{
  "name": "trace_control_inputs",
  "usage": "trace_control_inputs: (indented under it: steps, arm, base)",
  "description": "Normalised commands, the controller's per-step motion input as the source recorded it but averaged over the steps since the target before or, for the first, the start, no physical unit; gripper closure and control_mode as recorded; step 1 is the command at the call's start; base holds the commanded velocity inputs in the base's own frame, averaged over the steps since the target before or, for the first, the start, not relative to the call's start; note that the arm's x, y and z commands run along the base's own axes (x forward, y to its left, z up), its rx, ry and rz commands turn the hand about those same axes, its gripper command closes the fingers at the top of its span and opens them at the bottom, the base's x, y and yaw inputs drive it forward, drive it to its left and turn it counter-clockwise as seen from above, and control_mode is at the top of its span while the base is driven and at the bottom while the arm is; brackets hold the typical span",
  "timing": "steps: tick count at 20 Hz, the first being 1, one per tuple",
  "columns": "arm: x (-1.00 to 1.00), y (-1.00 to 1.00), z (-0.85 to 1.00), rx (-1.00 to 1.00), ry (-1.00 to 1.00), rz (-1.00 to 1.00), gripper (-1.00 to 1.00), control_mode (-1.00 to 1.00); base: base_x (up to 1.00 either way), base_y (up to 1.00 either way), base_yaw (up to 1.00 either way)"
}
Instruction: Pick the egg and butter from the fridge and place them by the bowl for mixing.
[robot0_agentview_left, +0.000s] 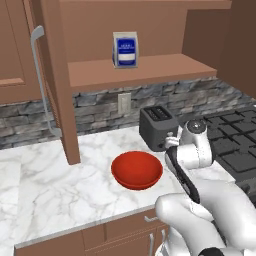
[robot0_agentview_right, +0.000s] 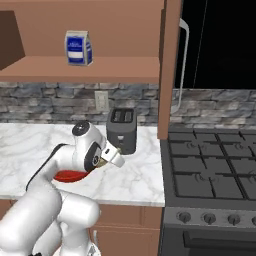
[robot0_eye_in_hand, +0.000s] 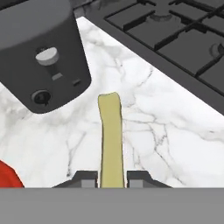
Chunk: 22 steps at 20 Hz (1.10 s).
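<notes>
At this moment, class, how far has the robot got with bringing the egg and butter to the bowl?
In hand: the gripper is shut on the butter, held over the marble counter between the toaster and the stove, close to the red bowl. Left: setting the butter down beside the bowl. No egg is visible by the bowl, so that part looks unfinished.

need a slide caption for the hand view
Fingers clamp the butter above the marble counter, between the toaster and stove.
</notes>
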Motion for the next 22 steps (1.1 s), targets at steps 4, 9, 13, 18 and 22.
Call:
trace_control_inputs:
  steps: [4,9,13,18,22]
  arm:
    - [0.9,0.0,-0.2,0.04,0.21,0.0,1.0,-1.0]
    - [0.5,0.0,0.0,0.1,0.29,0.0,1.0,-1.0]
    - [0.13,0.0,-0.08,0.04,0.2,0.02,1.0,-1.0]
    - [0.0,0.0,-0.08,-0.01,0.0,0.0,1.0,-1.0]
    - [0.0,0.0,-0.52,-0.05,0.0,0.0,1.0,-1.0]
  base:
    - [0.0,0.0,0.0]
    - [0.0,0.0,0.0]
    - [0.0,0.0,0.0]
    - [0.0,0.0,0.0]
    - [0.0,0.0,0.0]
